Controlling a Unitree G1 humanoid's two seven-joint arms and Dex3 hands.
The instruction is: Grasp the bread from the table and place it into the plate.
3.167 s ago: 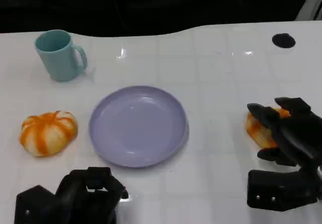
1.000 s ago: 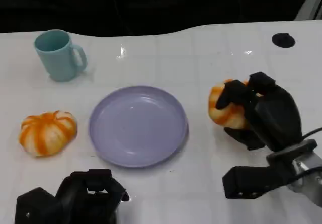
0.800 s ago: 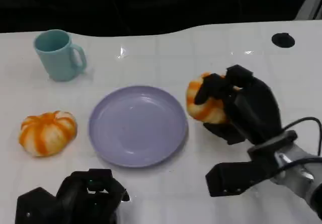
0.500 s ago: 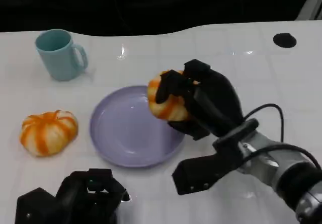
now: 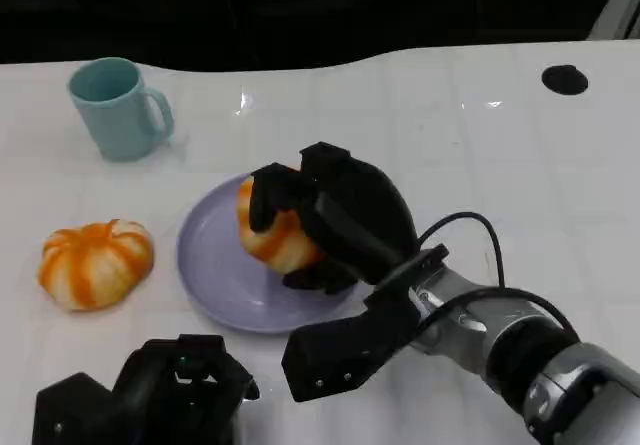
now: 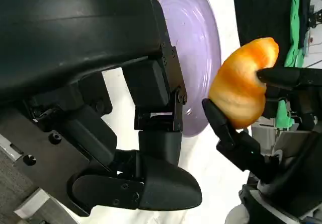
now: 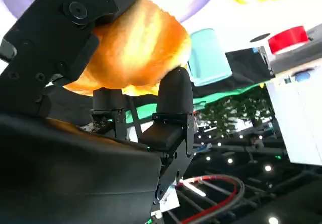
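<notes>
A: Head view, item one: right hand (image 5: 335, 225), fingers wrapped around the bread (image 5: 272, 233), which we hold over the plate (image 5: 215, 275). Whether it rests on the plate or hangs just above, we cannot tell.

B: Item two: our left hand (image 5: 160, 397), low near the table edge, holding nothing; its fingers look curled in. Also a second striped loaf (image 5: 95, 263) beside the plate and a teal mug (image 5: 118, 108) farther back, both well apart from our work.

A: Left wrist view: bread (image 6: 241, 88) clamped between black fingers (image 6: 236, 141), the plate's (image 6: 198, 43) surface to the left of it. We judge release comes next.

B: Right wrist view: bread (image 7: 136, 48) pressed from both sides by the fingers (image 7: 173, 95), a grip that keeps the rounded loaf from rolling out.
</notes>
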